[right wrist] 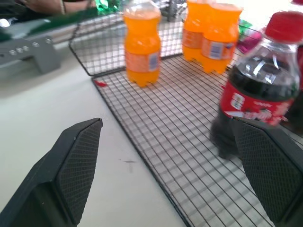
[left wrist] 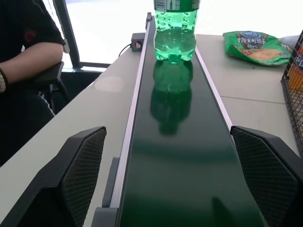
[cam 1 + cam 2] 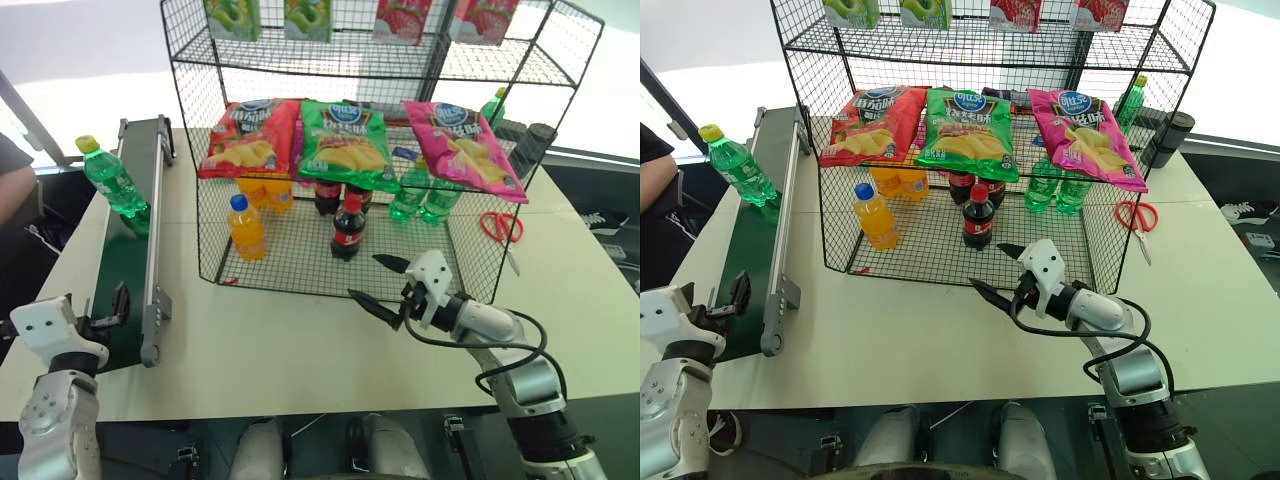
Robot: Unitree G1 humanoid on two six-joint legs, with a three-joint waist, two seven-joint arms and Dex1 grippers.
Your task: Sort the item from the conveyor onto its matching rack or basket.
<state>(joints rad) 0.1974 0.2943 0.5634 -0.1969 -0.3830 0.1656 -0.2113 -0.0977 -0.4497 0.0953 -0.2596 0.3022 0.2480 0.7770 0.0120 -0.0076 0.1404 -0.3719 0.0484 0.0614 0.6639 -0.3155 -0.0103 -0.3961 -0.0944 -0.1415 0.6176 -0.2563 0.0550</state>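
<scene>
The item, a clear-green bottle (image 3: 112, 180) with a yellow cap, stands upright on the far half of the conveyor (image 3: 125, 275), a dark green belt along the table's left side. My left gripper (image 3: 106, 308) hovers open at the belt's near end, and its wrist view looks up the belt at the bottle (image 2: 175, 28). The black wire rack (image 3: 290, 262) takes up the middle of the table. In front of the rack's bottom tier my right gripper (image 3: 372, 280) hangs open and empty, pointing left towards a cola bottle (image 1: 253, 104).
The rack's bottom tier holds orange bottles (image 3: 246, 226), cola bottles (image 3: 347, 228) and green bottles (image 3: 410, 195); chip bags (image 3: 345, 140) lie on the tier above. Red scissors (image 3: 500, 225) lie right of the rack. A person's arm (image 2: 28, 61) is left of the conveyor.
</scene>
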